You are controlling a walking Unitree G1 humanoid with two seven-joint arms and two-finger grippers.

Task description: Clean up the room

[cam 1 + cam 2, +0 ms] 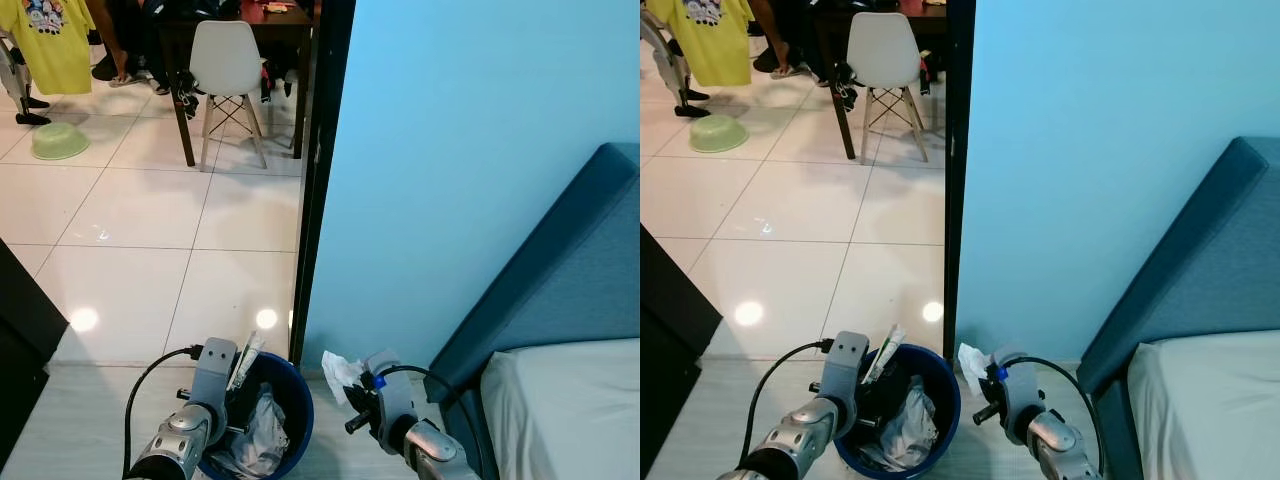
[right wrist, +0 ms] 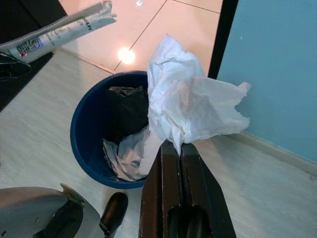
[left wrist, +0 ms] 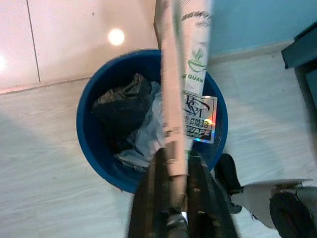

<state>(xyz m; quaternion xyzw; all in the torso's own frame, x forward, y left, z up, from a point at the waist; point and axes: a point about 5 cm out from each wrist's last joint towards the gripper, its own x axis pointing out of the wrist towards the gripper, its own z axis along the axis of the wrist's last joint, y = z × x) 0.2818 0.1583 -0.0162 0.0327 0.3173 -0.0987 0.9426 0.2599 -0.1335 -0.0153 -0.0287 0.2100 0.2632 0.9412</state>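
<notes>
Trash drop time: left tool (image 1: 238, 368) clenches a flattened paper packet (image 3: 185, 94) over the blue bin (image 1: 297, 400), right tool (image 1: 352, 385) clamps crumpled tissue (image 2: 190, 106) beside the rim. Next, I'd guess: release the packet, swing tissue over.

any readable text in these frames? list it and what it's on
"GUAN" (partial, under a leaf-and-cup logo): flattened paper packet held in the left gripper above the blue bin.
"RM" twice, then what looks like "VAPE": holographic sticker on that packet; the remaining characters are too blurred.
Packet print in the right wrist view: too small to read.
Yellow shirt graphic: no legible words.
White crumpled paper in the right gripper: no text.
</notes>
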